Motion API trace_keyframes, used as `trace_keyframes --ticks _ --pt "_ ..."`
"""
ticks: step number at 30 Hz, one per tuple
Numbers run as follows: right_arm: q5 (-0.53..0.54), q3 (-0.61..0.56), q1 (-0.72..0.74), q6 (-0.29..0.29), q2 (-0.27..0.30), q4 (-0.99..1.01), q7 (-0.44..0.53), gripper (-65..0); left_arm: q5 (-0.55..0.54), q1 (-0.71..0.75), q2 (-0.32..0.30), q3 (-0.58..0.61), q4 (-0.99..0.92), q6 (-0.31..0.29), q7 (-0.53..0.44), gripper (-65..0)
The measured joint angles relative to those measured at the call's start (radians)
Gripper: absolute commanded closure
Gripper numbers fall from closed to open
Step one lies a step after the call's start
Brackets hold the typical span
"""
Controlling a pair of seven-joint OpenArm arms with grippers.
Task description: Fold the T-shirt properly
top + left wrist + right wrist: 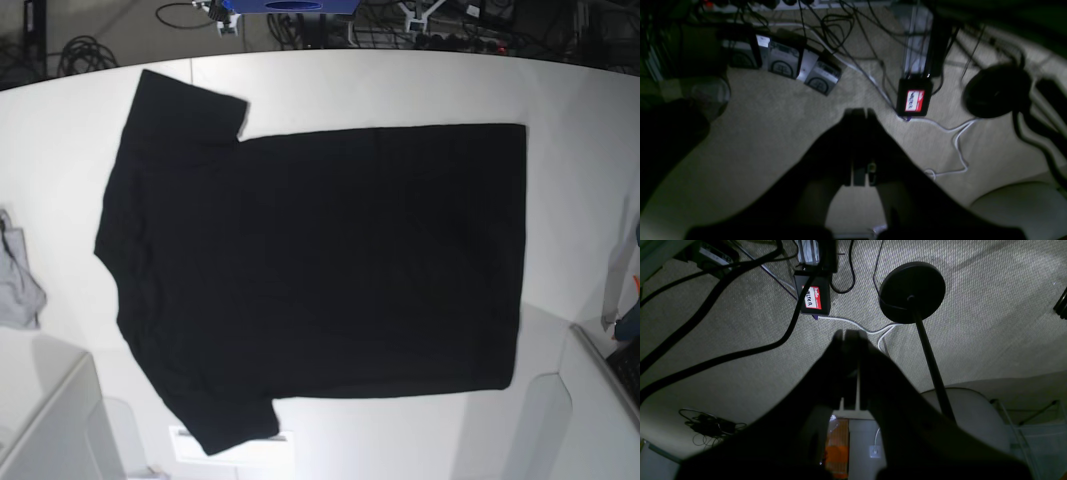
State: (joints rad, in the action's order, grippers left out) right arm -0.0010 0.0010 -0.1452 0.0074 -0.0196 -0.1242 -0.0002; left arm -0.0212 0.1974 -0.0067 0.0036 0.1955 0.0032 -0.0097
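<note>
The black T-shirt (pixel 320 270) lies spread flat on the white table (pixel 580 180) in the base view, with its collar and both sleeves to the left and its hem to the right. No print shows on the upper side. The ends of both arms just show at the top edge of the base view. My left gripper (pixel 858 111) is shut and empty, hanging over carpeted floor in the left wrist view. My right gripper (pixel 850 333) is also shut and empty over the floor in the right wrist view. The T-shirt is out of view in both wrist views.
A small grey cloth (pixel 15 285) lies at the table's left edge. On the floor are cables, a black box with a red and white label (pixel 914 100) (pixel 813 296) and a round black stand base (pixel 912 291).
</note>
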Motion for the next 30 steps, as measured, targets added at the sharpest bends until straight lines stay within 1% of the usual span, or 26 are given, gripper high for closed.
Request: trace_keyframes --ticks 2,6,8,10,13,14,17,20,23,26,28,30 --pt "0.000 0.000 -0.005 0.000 0.000 -0.006 0.005 0.0 0.011 0.010 -0.002 0.000 0.000 0.000 0.002 0.0" --pt "-0.001 0.001 -0.069 0.000 0.001 -0.114 -0.002 0.0 0.013 0.027 -0.030 0.000 0.001 -0.002 0.003 0.0" --pt "0.000 0.002 -0.083 0.000 0.001 -0.122 -0.004 0.0 0.013 0.032 -0.042 0.000 -0.001 0.011 0.002 0.0" --pt "0.000 0.002 -0.080 0.000 0.000 -0.115 -0.034 0.0 0.013 0.036 -0.047 0.000 0.001 0.008 0.002 0.0" --pt "0.000 0.002 -0.054 0.000 0.002 -0.114 -0.117 0.0 0.002 0.035 -0.043 -0.008 0.001 0.007 0.003 0.0" --pt "0.000 0.002 -0.046 0.000 0.002 -0.114 -0.128 0.0 0.002 0.035 -0.041 -0.010 0.001 -0.003 0.003 0.0" --pt "0.000 0.002 -0.030 0.000 0.003 -0.118 -0.145 0.0 0.005 0.032 -0.037 0.000 0.000 -0.002 0.006 0.0" --pt "0.000 0.002 -0.039 0.000 0.003 -0.119 -0.132 0.0 0.013 0.034 -0.038 0.000 0.001 -0.002 0.006 0.0" --pt "0.000 0.002 -0.074 0.000 0.003 -0.119 -0.027 0.0 0.013 0.040 -0.038 0.000 0.001 -0.002 0.000 0.0" --pt "0.000 0.002 -0.106 0.000 0.003 -0.119 -0.023 0.0 0.011 0.065 -0.041 0.000 0.021 -0.003 -0.009 0.0" --pt "0.000 0.002 -0.127 0.000 0.002 -0.119 -0.021 0.0 0.014 0.126 -0.056 0.001 0.102 -0.005 -0.007 0.0" --pt "0.001 0.010 -0.159 0.000 0.003 -0.148 -0.024 0.0 0.014 0.224 -0.086 0.003 0.235 -0.003 0.002 0.0"
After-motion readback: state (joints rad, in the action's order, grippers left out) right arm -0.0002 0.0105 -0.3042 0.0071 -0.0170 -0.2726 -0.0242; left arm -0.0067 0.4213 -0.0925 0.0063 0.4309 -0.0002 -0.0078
